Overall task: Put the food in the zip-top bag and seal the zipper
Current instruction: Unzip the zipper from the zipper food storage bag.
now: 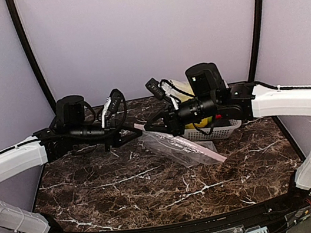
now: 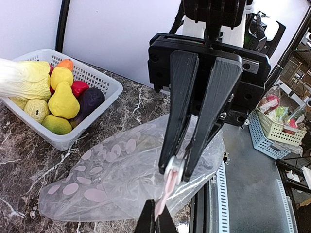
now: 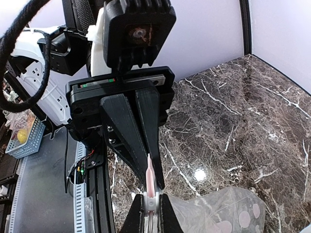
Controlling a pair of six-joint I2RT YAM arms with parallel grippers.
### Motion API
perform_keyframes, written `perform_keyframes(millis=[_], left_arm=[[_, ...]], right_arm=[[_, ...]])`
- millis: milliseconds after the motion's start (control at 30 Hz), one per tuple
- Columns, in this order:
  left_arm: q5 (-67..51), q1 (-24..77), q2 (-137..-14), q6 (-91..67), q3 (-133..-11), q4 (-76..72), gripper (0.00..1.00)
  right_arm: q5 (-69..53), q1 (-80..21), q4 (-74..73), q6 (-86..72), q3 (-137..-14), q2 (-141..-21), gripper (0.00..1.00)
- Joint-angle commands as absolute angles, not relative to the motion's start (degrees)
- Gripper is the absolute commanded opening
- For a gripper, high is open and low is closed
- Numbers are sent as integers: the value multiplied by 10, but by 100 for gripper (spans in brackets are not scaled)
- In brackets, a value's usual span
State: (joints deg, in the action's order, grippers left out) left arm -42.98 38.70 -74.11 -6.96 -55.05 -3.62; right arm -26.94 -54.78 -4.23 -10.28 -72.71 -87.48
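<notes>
Left wrist view: L gripper [image 2: 155, 219] at bottom edge of frame, fingers all but shut, pinching the thin pinkish press-seal zipper [image 2: 167, 191].
R gripper [image 2: 173, 171]: black tapered fingers clamped on the same strip, just above L's tips; the two pinch pts are v. close, only a short stretch of strip between them.
Right wrist view: same story mirrored. R gripper [image 3: 151, 208] closed on the strip, L gripper [image 3: 154, 180] meeting it tip to tip, zipper [image 3: 149, 174] standing edge-on between.
Zipper axis: runs from the pinches diagonally down to the right in the top view, lifted off the table at the pinched end.
Bag: clear floppy zip-top bag w/ pale round dots [image 2: 112, 177] hangs from the pinch and trails down to the dark marble table [image 1: 125, 187], body draped toward R arm's side [image 1: 181, 147]. Looks empty; cannot tell if mouth is pressed shut or only held.
Food: small plastic toy fruit & veg, yellow/red/orange/dark purple [image 2: 63, 94], all in white lattice plastic basket [image 2: 99, 80], not in bag.
Basket vs fingers: behind R gripper, near bag's far side [image 1: 220, 130]; R arm clearly nearer.
Judgement: loading not begun; w/ both pinches bunched together the mouth likely needs spreading along the strip's axis before any food goes in.
</notes>
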Motion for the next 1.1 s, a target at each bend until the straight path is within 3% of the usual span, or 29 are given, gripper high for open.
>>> perform_keyframes(millis=[0, 1067], left_arm=[[-409, 365, -714, -80, -542, -58, 1], [-383, 325, -693, -98, -533, -70, 1]], right_arm=[[-267, -551, -72, -107, -712, -856, 0], [-251, -551, -72, -110, -701, -849, 0]])
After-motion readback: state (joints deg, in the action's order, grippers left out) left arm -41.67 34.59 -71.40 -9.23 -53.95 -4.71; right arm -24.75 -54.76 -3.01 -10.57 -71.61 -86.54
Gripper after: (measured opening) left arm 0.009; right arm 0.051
